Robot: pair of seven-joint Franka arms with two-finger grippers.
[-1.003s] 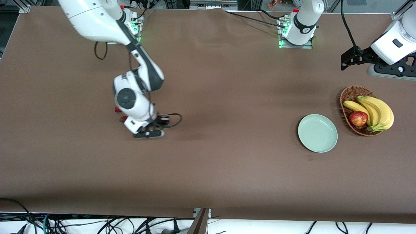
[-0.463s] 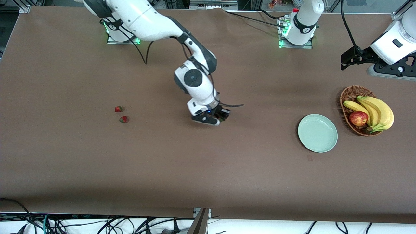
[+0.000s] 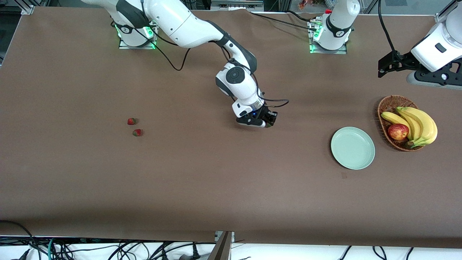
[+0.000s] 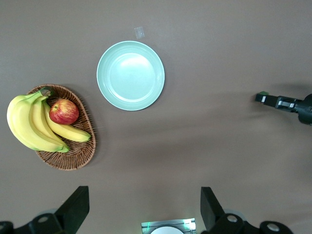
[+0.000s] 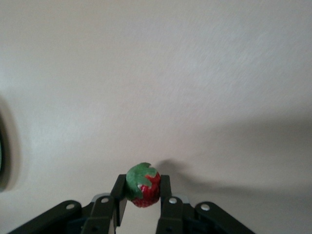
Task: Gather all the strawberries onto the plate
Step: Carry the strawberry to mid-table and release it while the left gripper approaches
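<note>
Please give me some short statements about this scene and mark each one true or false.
1. The right pincer holds a small red strawberry with a green top. True.
2. The round pale mint-green plate already has a strawberry in it. False: nothing lies in it.
3. Two small red strawberries lie on the brown table. True.
4. The red-yellow apple lies on the plate. False: it is in the brown wicker basket beside the yellow bananas.
5. The left pincer is shut on a banana. False: it is open and holds nothing.

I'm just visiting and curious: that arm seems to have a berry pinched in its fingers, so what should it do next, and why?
Probably carry on toward the plate. The right gripper is shut on a strawberry over bare table, well short of the plate, which holds nothing yet. The left gripper waits open.
</note>
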